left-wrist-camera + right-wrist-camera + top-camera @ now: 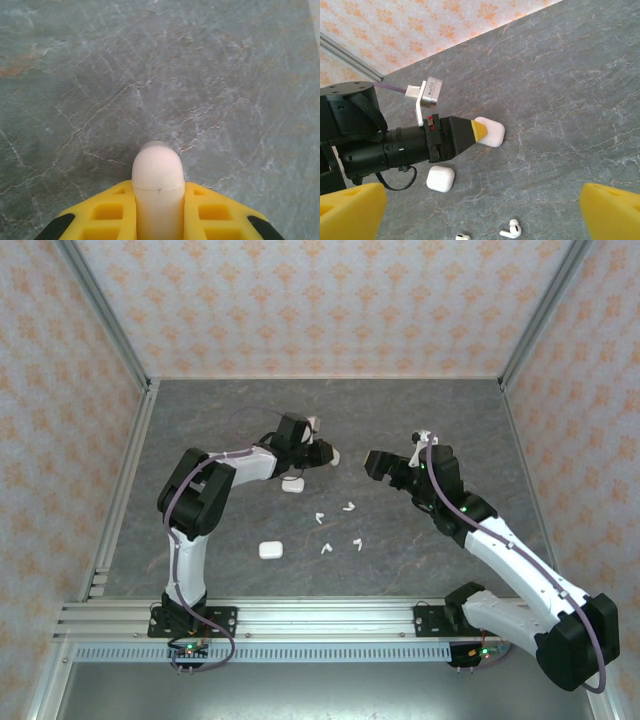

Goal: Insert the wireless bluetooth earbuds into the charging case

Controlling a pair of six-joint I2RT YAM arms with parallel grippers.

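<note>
1. the left gripper is clamped narrow on a white charging case. in the left wrist view the case's rounded end sticks out past the yellow fingers, one pressed to each side.
2. i cannot tell whether that case rests on the grey stone table or hangs just above it.
3. the right gripper stands wide open and empty, its yellow fingertips far apart. it faces the left gripper across a gap, and the held case lies between the two, clear of the right fingertips.
4. a second case, white and closed, lies on the table just beside the left gripper, on the side toward the arm bases.
5. the earbuds, four white ones in the top view, lie scattered on the table nearer the bases than either gripper. they are apart from one another and touched by neither gripper. two of them sit low in the right wrist view, between that gripper's spread fingertips.
6. a third case, white, lies further toward the bases, left of the earbuds and well apart from both grippers.
</note>
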